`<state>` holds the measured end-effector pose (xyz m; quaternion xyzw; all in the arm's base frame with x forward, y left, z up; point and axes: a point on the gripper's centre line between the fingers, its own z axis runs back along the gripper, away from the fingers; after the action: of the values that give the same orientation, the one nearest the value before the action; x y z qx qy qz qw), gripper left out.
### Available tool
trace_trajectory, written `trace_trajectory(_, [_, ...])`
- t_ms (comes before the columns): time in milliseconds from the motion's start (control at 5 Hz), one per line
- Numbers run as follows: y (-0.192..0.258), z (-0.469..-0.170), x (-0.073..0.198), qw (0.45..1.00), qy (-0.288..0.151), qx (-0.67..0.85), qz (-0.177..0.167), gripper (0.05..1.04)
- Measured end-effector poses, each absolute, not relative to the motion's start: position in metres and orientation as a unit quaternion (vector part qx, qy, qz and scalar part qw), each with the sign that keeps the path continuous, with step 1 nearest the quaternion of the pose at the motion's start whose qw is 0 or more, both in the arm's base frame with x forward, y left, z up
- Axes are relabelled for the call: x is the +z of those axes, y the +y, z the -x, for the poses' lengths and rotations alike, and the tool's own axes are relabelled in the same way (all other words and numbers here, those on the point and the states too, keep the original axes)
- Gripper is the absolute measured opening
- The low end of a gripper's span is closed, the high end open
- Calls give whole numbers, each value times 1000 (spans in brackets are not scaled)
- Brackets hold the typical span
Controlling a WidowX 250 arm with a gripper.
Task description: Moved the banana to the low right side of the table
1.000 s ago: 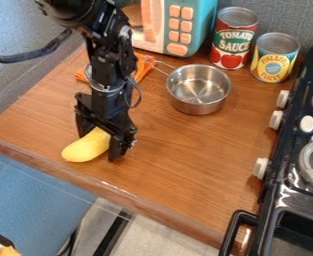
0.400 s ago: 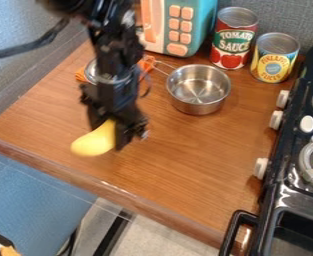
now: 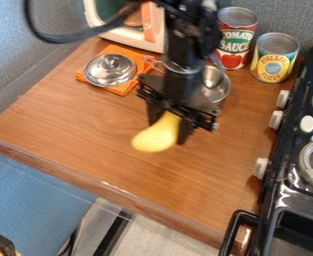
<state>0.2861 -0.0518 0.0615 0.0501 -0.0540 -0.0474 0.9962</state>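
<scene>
Banana in the hand

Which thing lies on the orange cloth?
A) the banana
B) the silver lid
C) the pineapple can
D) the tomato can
B: the lid sits on the orange cloth, while the banana is in the claw.
</scene>
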Motion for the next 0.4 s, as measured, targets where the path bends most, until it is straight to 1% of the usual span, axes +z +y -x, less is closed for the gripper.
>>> trace_trajectory(200, [-74,-283,48,997,-49,-35,-53,564])
trace_trajectory(400, [-78,-279,33,998,-43,-6,-52,564])
